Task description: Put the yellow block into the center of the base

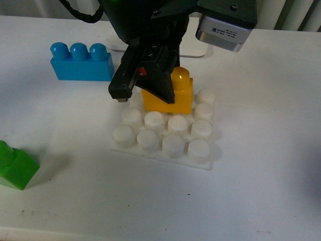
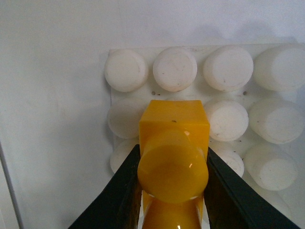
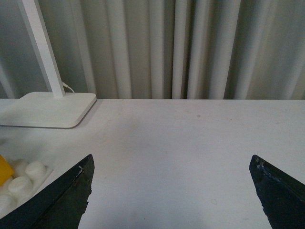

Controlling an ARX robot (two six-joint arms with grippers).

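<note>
Left wrist view: my left gripper pinches the yellow block on the base. My right gripper is spread.

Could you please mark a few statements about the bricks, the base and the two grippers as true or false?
1. The left gripper is shut on the yellow block. True.
2. The blue brick sits on the base. False: it stands on the table, apart from the base.
3. The right gripper is open and holds nothing. True.
4. In the front view the green brick lies right of the base. False: it lies to its left, at the picture's edge.
</note>
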